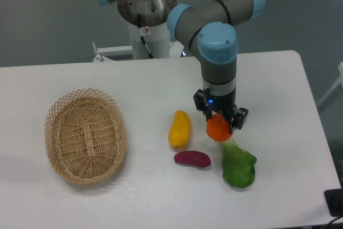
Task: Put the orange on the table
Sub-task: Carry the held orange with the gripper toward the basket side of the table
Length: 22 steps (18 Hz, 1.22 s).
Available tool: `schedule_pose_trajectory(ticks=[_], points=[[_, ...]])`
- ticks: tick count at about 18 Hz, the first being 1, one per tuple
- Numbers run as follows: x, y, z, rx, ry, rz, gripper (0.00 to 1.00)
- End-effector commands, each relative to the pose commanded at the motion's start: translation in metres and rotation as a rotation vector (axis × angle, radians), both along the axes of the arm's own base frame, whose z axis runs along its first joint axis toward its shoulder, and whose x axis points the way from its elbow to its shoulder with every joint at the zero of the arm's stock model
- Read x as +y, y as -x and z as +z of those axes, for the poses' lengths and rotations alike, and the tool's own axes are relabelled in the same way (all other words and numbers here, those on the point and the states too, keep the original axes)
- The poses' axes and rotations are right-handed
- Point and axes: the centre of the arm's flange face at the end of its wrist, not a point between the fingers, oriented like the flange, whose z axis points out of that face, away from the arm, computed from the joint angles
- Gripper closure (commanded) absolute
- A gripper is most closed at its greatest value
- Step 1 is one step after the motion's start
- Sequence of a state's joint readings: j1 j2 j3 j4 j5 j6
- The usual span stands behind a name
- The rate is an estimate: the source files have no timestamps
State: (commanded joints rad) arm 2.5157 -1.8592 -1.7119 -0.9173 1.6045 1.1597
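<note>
You cannot see the top of the orange (218, 130); the gripper (221, 123) covers it, and its fingertips are plain to see. The worktop (278, 79) runs off the lower and left edges. The leaf's (238, 165) upper tip hides under the orange. A dark object (334, 203) is cut off at the right.
</note>
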Motion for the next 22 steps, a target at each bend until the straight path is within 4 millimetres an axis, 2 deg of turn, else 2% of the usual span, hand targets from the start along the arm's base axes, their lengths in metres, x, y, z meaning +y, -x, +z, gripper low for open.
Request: schedule_pose_trajectory(ticks=[10, 12, 14, 19, 22], points=[[0.005, 0.000, 0.002, 0.003, -0.005, 0.012, 0.53], [0.007, -0.001, -0.003, -0.003, 0.001, 0.008, 0.53], [0.012, 0.000, -0.017, -0.018, 0.013, 0.005, 0.53], [0.051, -0.028, -0.045, -0.018, 0.050, 0.071, 0.52], [0.076, -0.035, -0.055, -0.007, 0.062, 0.076, 0.52]])
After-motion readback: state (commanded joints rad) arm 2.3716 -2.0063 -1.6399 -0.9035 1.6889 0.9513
